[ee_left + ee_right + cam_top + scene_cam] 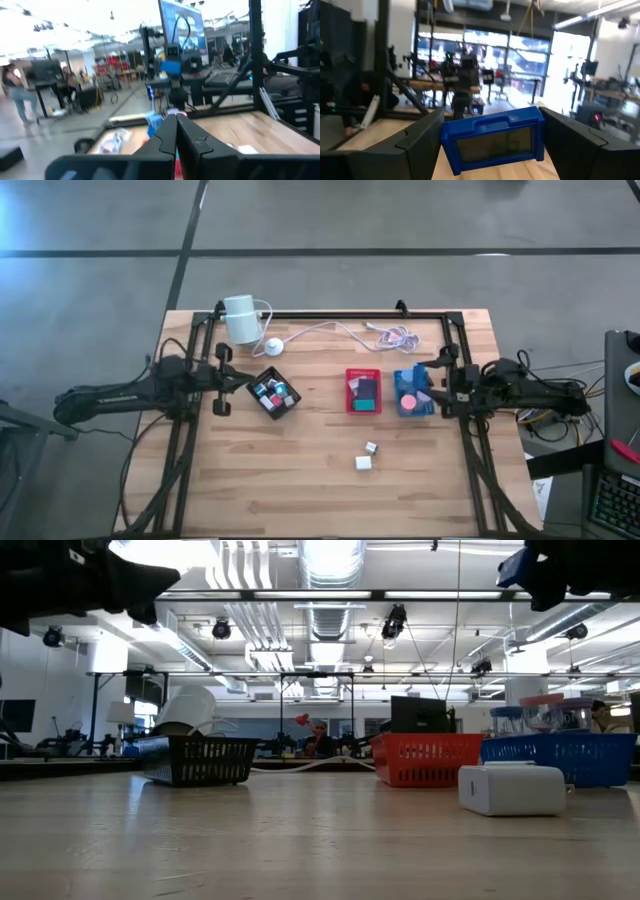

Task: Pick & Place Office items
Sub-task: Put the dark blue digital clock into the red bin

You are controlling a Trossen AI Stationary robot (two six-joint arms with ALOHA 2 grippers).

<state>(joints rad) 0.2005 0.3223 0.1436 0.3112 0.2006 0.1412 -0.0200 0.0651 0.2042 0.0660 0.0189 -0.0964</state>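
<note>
Jaws pressed together on the left gripper (176,131) — right gripper (492,142) clamps a boxy blue plastic item (493,138) above the wooden table (300,490).

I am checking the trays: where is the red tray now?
In the high view the red tray sits near the table's middle, between the black tray on its left and the blue tray close on its right.

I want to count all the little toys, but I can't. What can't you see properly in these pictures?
- Pieces in the black tray: too small in the high view to count; the mesh wall hides them in the low view.
- Pieces in the blue tray: the right gripper partly covers them from above.
- Blue block between the right fingers: its far side is hidden in the right wrist view.
</note>
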